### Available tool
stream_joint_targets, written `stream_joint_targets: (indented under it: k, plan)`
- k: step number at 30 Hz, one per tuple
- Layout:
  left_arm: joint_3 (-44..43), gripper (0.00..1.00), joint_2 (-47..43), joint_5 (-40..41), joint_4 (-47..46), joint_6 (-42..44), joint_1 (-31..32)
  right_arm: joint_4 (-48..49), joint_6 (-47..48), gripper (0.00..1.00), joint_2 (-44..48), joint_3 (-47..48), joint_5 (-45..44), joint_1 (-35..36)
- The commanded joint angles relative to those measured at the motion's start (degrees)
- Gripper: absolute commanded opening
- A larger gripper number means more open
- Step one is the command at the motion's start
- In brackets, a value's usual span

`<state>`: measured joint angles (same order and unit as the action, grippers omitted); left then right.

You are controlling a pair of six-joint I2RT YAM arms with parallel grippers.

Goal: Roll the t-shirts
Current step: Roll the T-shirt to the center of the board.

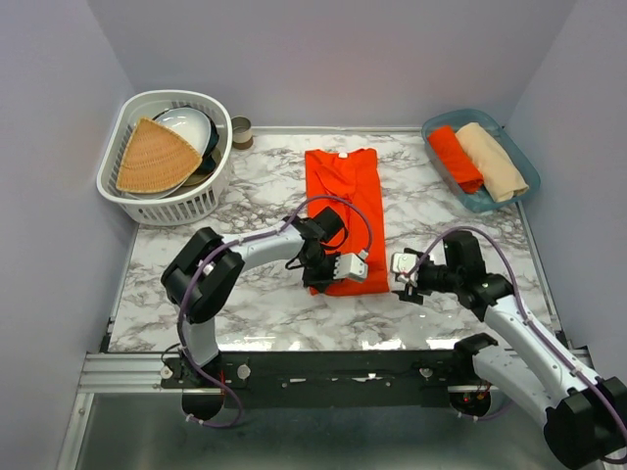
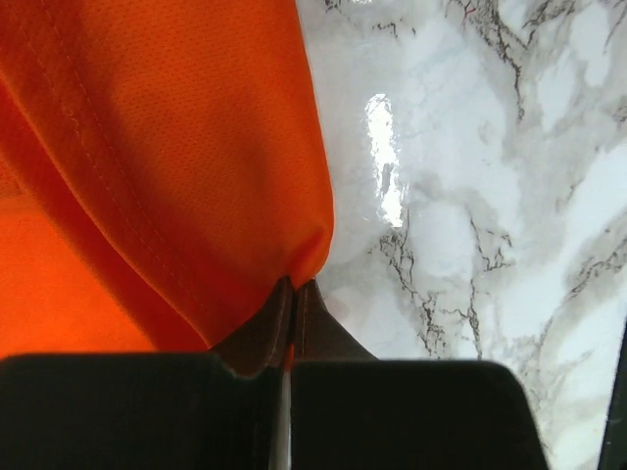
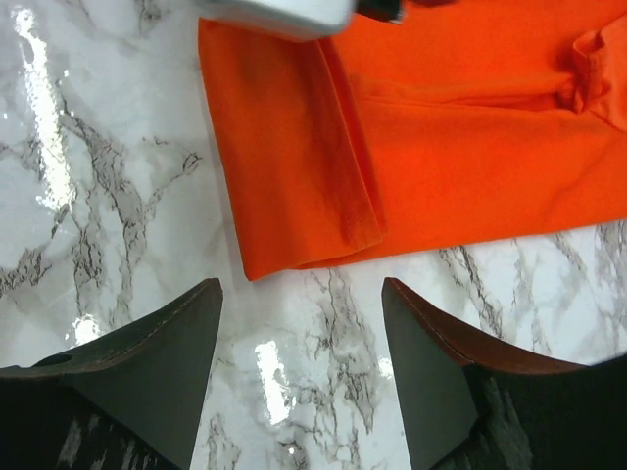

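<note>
From above, the orange t-shirt (image 1: 343, 191) lay flat on the table (image 1: 255, 304), the left gripper (image 1: 315, 277) at its near corner. Close up, those jaws pinched the shirt's edge. The right gripper (image 3: 301, 304) hung spread over the table, just beside the shirt.

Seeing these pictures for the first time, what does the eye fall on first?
The bright orange t-shirt, folded into a long strip mid-table, with the left gripper shut on its near hem and the right gripper open beside it. At the far right, a blue tray holds two rolled shirts, one orange, one beige.
</note>
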<state>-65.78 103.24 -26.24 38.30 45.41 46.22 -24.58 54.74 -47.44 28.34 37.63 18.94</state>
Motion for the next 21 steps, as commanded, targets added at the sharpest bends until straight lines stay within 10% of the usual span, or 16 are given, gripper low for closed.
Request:
stream_joint_targets:
  k: [1,21]
  plan:
    - [-4.51,0.00,5.30,-13.45,12.12,-2.25,-4.28,1.90,10.71,0.75,1.47,-3.11,4.82,2.23]
    - [-14.99,0.00,11.10,-32.03,24.54,-0.50,-11.76,13.76,14.17,0.78,-15.22,-1.89,1.67,12.79]
